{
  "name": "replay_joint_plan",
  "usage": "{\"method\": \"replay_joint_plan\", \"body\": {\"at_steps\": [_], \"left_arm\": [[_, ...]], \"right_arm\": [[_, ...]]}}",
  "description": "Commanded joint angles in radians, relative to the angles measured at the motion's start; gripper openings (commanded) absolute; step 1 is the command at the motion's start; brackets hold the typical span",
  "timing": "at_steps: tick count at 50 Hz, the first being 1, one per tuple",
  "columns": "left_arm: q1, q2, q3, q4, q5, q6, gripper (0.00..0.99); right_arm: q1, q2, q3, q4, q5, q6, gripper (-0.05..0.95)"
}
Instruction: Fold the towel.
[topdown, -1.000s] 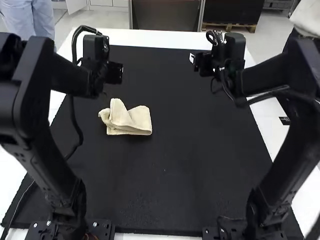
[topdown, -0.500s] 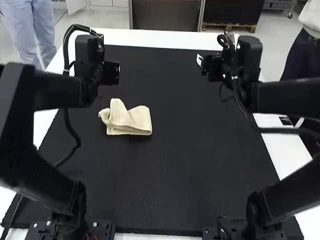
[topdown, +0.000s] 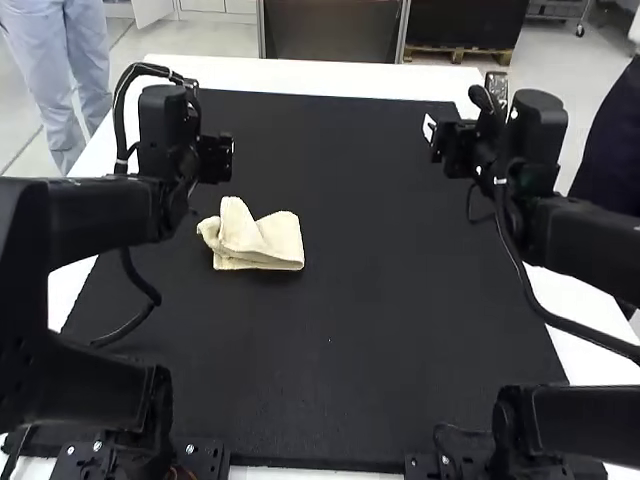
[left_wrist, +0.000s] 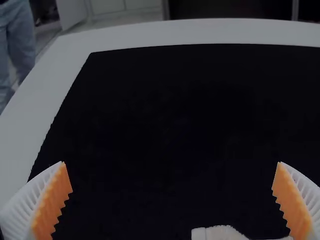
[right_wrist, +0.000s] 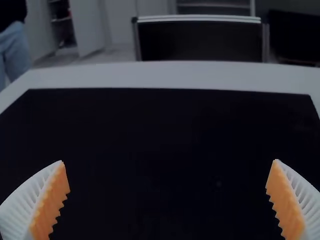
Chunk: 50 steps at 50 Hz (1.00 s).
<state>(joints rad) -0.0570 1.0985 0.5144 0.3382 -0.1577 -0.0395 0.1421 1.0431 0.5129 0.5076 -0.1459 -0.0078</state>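
Both arms drawn back; towel unmoved and no longer being worked.
Over the last second the left arm (topdown: 100, 212) and right arm (topdown: 600, 238) have shifted outward, away from mid-table, while the towel (topdown: 265, 243) has kept its place and shape on the black mat (topdown: 370, 330), left of centre in the high view. It lies as a small folded bundle, squared at its right end, bunched at its left, with a corner peaking at the far edge. The left gripper (left_wrist: 172, 162) stands with its fingers wide apart, nothing between them; the right gripper (right_wrist: 168, 161) is likewise spread and empty. Assessment: the withdrawal suggests folding is finished or nearly so; the bunched end remains a defect, and correction would require a fresh approach.
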Motion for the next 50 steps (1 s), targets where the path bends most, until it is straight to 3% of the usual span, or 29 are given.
{"method": "replay_joint_plan", "body": {"at_steps": [1,11,32,50], "left_arm": [[0.008,-0.02,0.001,0.01,-0.009,-0.007,0.944],[0.008,0.017,-0.033,0.071,-0.011,-0.003,0.944],[0.002,0.23,-0.043,0.217,-0.016,-0.008,0.944],[-0.006,0.342,-0.019,0.266,-0.019,-0.008,0.944]], "right_arm": [[-0.004,-0.012,-0.007,0.005,-0.009,0.008,0.9],[0.047,0.113,0.018,0.039,-0.04,0.008,0.9],[0.304,0.457,0.15,0.204,0.031,0.003,0.9],[0.455,0.683,0.322,0.223,0.042,0.04,0.9]]}}
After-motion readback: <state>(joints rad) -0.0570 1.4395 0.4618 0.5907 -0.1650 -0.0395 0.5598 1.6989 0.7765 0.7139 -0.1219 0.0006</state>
